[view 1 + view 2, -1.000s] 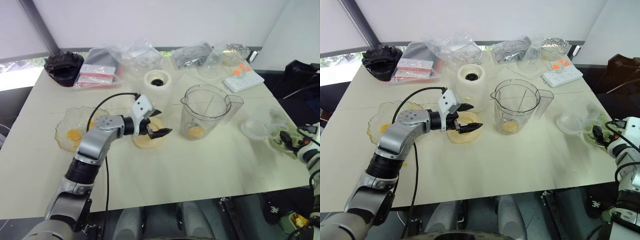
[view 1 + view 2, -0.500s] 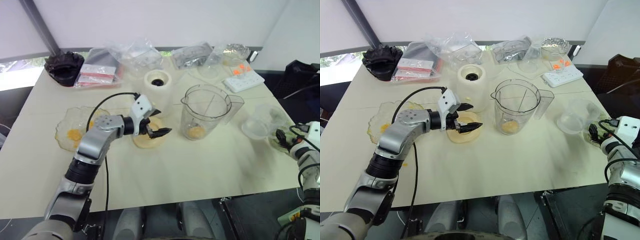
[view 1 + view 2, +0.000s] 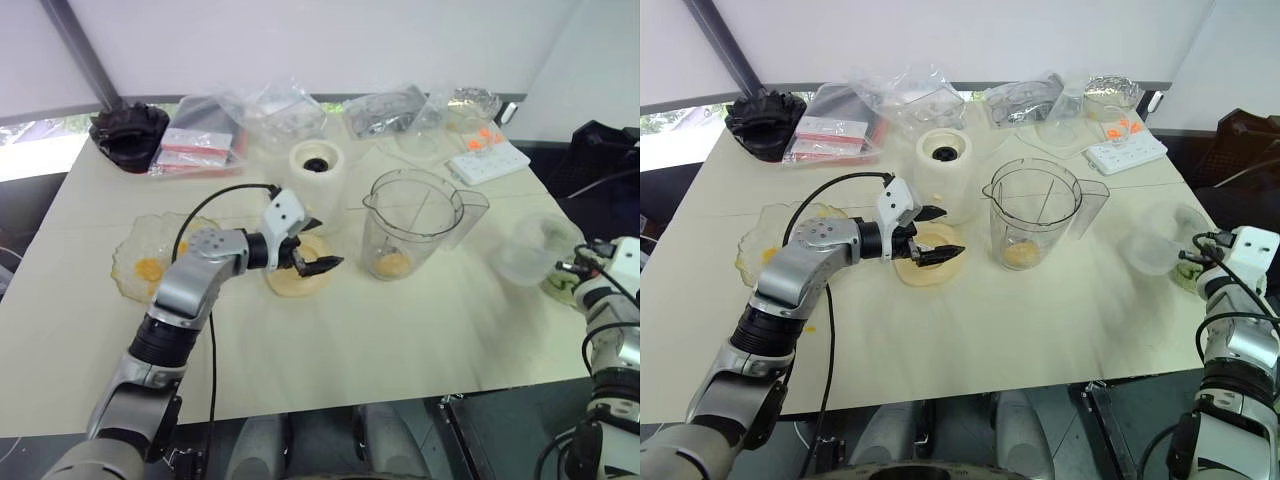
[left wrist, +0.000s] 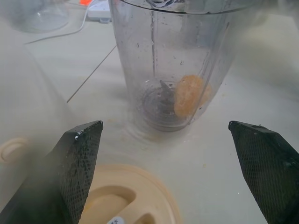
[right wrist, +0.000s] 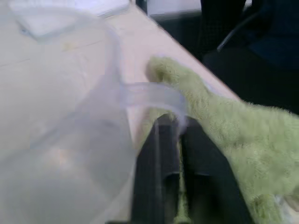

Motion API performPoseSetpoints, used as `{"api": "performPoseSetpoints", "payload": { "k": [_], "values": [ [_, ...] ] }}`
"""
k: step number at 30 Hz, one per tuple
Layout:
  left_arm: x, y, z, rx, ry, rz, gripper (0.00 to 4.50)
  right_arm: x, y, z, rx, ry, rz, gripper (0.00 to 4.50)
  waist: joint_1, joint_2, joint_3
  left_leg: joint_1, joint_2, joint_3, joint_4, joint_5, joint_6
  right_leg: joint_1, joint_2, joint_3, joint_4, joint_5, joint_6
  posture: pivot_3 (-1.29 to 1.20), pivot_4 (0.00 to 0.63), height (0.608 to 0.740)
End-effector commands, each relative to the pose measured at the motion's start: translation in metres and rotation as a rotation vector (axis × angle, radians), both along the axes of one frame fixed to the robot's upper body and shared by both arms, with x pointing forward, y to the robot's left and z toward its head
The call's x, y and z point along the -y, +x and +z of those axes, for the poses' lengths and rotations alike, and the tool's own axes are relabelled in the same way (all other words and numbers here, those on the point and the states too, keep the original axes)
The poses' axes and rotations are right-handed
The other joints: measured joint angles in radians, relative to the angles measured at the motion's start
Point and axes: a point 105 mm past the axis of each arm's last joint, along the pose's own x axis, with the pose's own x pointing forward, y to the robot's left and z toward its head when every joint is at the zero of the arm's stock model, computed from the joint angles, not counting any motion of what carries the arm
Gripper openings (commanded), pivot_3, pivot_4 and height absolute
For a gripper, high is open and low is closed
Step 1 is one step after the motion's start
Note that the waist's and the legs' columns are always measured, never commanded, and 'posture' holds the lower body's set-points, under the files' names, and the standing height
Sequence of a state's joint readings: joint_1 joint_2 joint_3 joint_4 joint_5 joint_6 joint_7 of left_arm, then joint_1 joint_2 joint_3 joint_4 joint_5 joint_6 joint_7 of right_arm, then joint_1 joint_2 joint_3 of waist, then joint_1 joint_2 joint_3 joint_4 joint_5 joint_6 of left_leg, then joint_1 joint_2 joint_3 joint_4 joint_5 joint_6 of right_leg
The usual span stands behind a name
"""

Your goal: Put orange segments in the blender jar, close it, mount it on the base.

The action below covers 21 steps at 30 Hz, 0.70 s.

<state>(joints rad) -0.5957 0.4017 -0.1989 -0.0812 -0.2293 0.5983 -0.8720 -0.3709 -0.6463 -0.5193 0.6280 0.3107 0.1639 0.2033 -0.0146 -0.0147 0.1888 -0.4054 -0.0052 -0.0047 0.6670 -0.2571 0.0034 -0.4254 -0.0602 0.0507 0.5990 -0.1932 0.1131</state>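
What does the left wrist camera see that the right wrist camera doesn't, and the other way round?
Left wrist camera: the open left hand faces the blender jar, which has orange segments at its bottom, and a cream lid lies just under the hand. Right wrist camera: the right hand is shut on the thin rim of a clear plastic container, beside a green cloth at the table's edge. Both: the pale table top.
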Motion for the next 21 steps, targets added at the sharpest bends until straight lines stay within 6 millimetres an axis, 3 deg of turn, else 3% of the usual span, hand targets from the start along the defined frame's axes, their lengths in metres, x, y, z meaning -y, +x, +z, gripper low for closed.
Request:
{"api": "performPoseSetpoints", "payload": {
  "k": [1, 13, 21],
  "values": [
    [0.003, -0.002, 0.014, 0.063, -0.011, -0.025, 4.50, 0.003, -0.003, 0.001, 0.015, -0.008, -0.027, 0.01, 0.002, 0.000, 0.000, 0.000, 0.000, 0.000, 0.000, 0.000, 0.000, 0.001, 0.000, 0.000, 0.000, 0.000, 0.000, 0.00, 0.150, 0.740],
    [-0.019, 0.003, 0.010, 0.043, -0.012, 0.064, 4.50, -0.020, 0.002, 0.016, 0.244, 0.137, -0.080, 0.01, -0.018, 0.000, 0.000, 0.002, 0.001, 0.000, 0.000, 0.000, 0.000, 0.001, 0.001, 0.001, 0.001, 0.001, 0.001, 0.00, 0.150, 0.740],
    [-0.042, 0.005, 0.003, 0.026, -0.021, 0.160, 4.50, -0.057, 0.016, 0.040, 0.366, 0.164, -0.044, 0.01, -0.029, 0.004, 0.001, 0.001, 0.002, 0.000, -0.001, 0.000, 0.000, -0.001, 0.001, 0.001, 0.002, 0.001, 0.001, 0.00, 0.150, 0.740]
  ]
}}
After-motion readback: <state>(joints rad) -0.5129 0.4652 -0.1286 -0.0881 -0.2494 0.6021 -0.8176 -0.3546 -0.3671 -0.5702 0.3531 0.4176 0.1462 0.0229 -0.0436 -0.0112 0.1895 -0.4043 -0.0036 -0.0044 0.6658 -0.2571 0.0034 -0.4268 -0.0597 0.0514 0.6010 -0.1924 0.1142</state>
